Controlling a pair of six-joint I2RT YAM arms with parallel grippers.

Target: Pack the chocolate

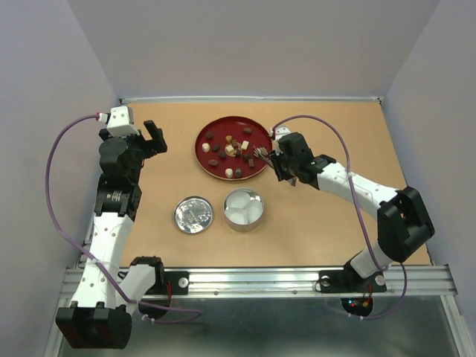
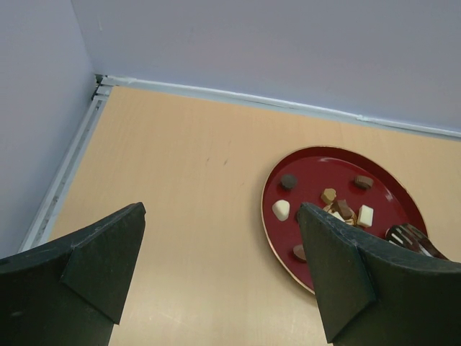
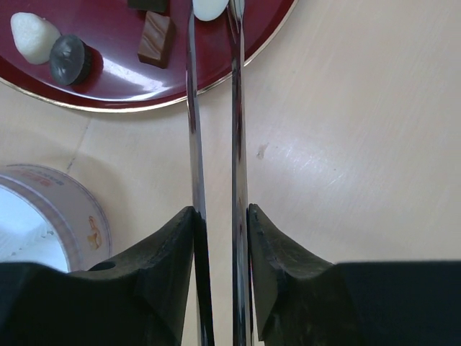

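The chocolate [image 1: 230,149] is several small dark brown, reddish brown and cream-white pieces on a red plate [image 1: 223,126] at the back middle. My right gripper [image 3: 221,213] is shut on long metal tongs [image 3: 236,108] that reach over the plate's right rim [image 3: 180,90]. A cream-white piece [image 3: 209,7] sits between the tong tips at the top edge of the right wrist view. My left gripper [image 2: 222,209] is open and empty, above the table left of the plate [image 2: 324,169]. The round tin [image 1: 243,210] with white paper cups stands in front of the plate.
The tin's silver lid [image 1: 193,215] lies flat to the left of the tin. The tin's wall [image 3: 50,209] shows at the left of the right wrist view. Grey walls close in the table at the back and both sides.
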